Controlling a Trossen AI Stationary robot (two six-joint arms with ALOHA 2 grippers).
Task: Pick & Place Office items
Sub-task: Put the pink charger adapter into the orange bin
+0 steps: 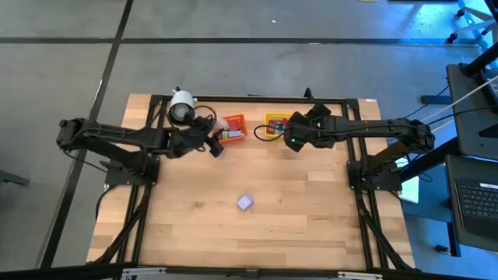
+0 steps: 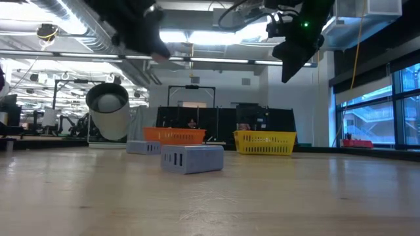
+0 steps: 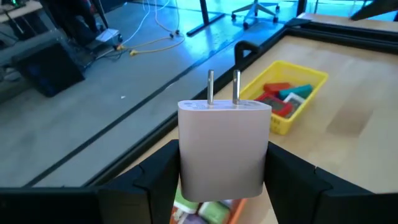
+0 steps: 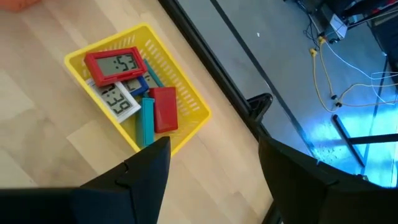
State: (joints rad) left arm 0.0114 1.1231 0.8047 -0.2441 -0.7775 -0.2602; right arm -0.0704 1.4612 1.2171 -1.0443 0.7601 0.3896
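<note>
Illumination is bright and even, supplied by ceiling strip lights (image 2: 197,34) visible in the low view. Daylight enters through windows (image 2: 387,111) there. The wooden surface (image 1: 257,233) shows only soft shadows. Blue glare marks the floor (image 4: 336,134). The near surface foreground appears blurred in the low view.

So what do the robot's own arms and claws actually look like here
Both arms are dark, nearly black, slim jointed links running in from bases at the table's left and right edges. The left claw has two broad, flat, matte black fingers with angular edges; the right claw looks the same. A small green light glows on the right arm's wrist, and dark cables trail beside each base.
</note>
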